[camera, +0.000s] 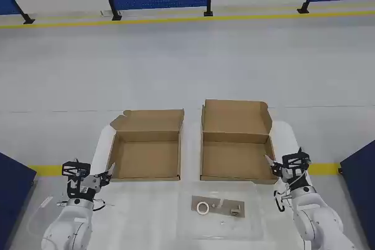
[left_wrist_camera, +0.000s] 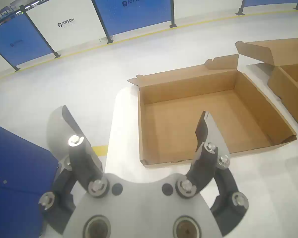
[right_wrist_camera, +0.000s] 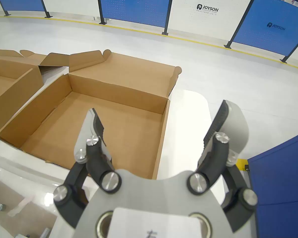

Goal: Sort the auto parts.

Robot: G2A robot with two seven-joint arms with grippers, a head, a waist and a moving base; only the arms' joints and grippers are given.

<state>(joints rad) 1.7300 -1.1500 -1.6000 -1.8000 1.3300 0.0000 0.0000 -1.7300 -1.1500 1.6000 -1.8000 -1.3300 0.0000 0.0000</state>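
Left claw (left_wrist_camera: pixel 134 113) and right claw (right_wrist_camera: pixel 158 107) gape empty; we judge sorting unstarted; next we must reach the auto parts (camera: pixel 236 210), lower centre.

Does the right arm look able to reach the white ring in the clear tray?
Probably yes: the white ring lies uncovered in the clear tray, and nothing stands between it and the open right gripper.
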